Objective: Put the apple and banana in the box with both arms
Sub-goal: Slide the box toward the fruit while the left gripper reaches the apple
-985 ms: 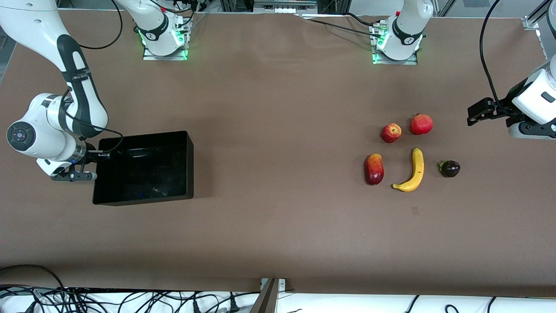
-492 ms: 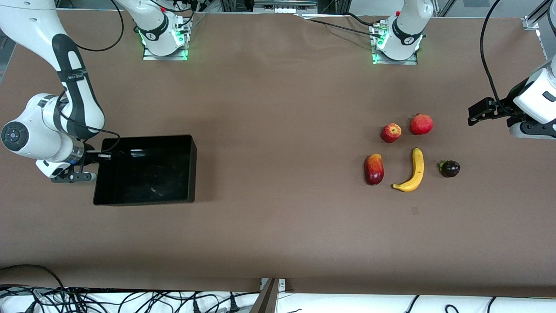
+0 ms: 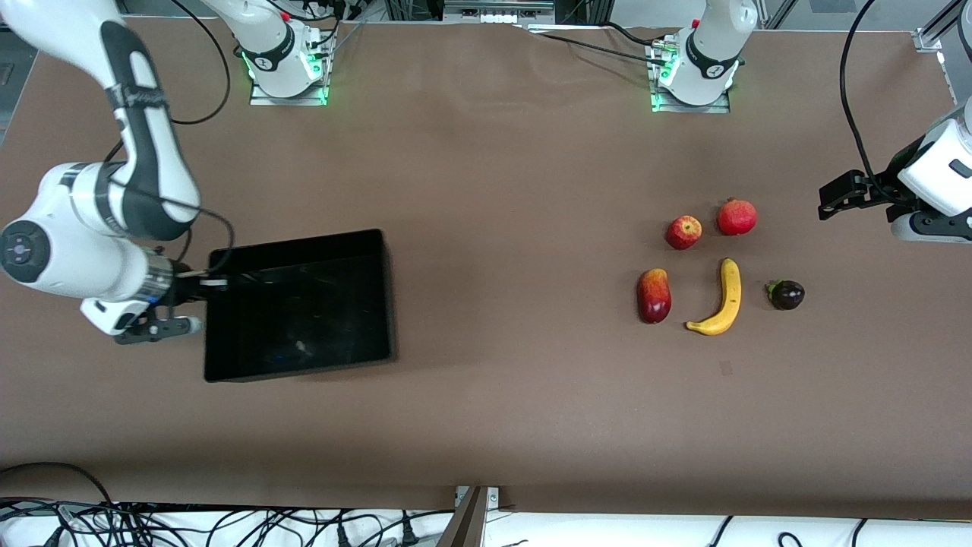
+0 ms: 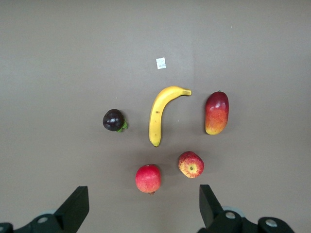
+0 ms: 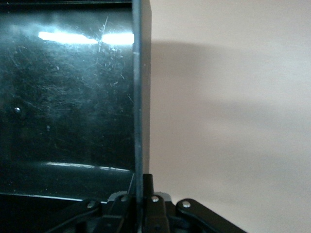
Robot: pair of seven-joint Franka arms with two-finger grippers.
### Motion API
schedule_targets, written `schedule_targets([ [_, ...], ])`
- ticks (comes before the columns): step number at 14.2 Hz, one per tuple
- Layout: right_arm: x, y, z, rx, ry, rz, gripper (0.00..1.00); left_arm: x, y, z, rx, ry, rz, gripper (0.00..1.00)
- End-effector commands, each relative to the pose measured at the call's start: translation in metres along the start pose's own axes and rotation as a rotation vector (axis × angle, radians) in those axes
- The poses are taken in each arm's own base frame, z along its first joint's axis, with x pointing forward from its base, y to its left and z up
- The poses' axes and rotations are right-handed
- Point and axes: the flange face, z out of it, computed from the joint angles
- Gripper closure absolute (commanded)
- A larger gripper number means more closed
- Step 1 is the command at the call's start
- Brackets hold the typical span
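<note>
Right wrist view shows your right gripper (image 5: 138,194) pinched tight on one thin wall of the box (image 5: 68,97), so you've only got the bin by an edge. In the front view that gripper (image 3: 199,282) sits at the box's (image 3: 300,304) end wall on the right arm's side of the table, and the bin looks empty.

Everything else is well apart from the box, toward the left arm's end: the apple (image 3: 683,232) and a plain red fruit (image 3: 736,217) are farther from the front camera than the banana (image 3: 720,298). The mango (image 3: 654,295) lies beside the banana on the box's side, and a dark purple fruit (image 3: 786,294) on the side away from the box.

Your left gripper (image 3: 835,196) hangs over bare table past the fruit, jaws wide apart, just waiting.

My worry: with a one-edge pinch on a glossy wall, the box could swivel or slip if you drag it. Also don't grab the plain red fruit instead of the apple, they're neighbours.
</note>
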Motion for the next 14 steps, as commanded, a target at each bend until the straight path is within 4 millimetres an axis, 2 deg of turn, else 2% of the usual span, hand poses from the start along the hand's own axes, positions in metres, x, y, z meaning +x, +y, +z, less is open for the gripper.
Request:
schedule_targets([
  [1, -0.002, -0.102, -0.009, 0.003, -0.014, 0.035, 1.0, 0.003, 0.0, -0.005, -0.019, -0.003, -0.007, 0.0],
  [4, -0.015, -0.214, 0.022, -0.023, -0.029, 0.091, 1.0, 0.003, 0.001, -0.004, -0.017, -0.004, -0.006, 0.0],
  [7, -0.023, -0.302, 0.053, 0.023, -0.016, 0.207, 1.0, 0.003, 0.0, -0.004, -0.017, -0.006, -0.006, 0.0],
  [9, -0.029, -0.346, 0.075, 0.039, 0.01, 0.25, 1.0, 0.003, 0.0, -0.004, -0.017, -0.006, -0.006, 0.0],
  [11, -0.042, -0.394, 0.1, 0.05, 0.039, 0.277, 1.0, 0.006, -0.001, 0.006, -0.016, -0.024, -0.004, 0.0],
  [12, -0.05, -0.411, 0.11, 0.054, 0.048, 0.281, 1.0, 0.007, -0.002, 0.014, -0.017, -0.041, -0.003, 0.0],
  [14, -0.06, -0.432, 0.125, 0.06, 0.059, 0.283, 1.0, 0.014, -0.002, 0.039, -0.015, -0.09, -0.005, 0.0],
])
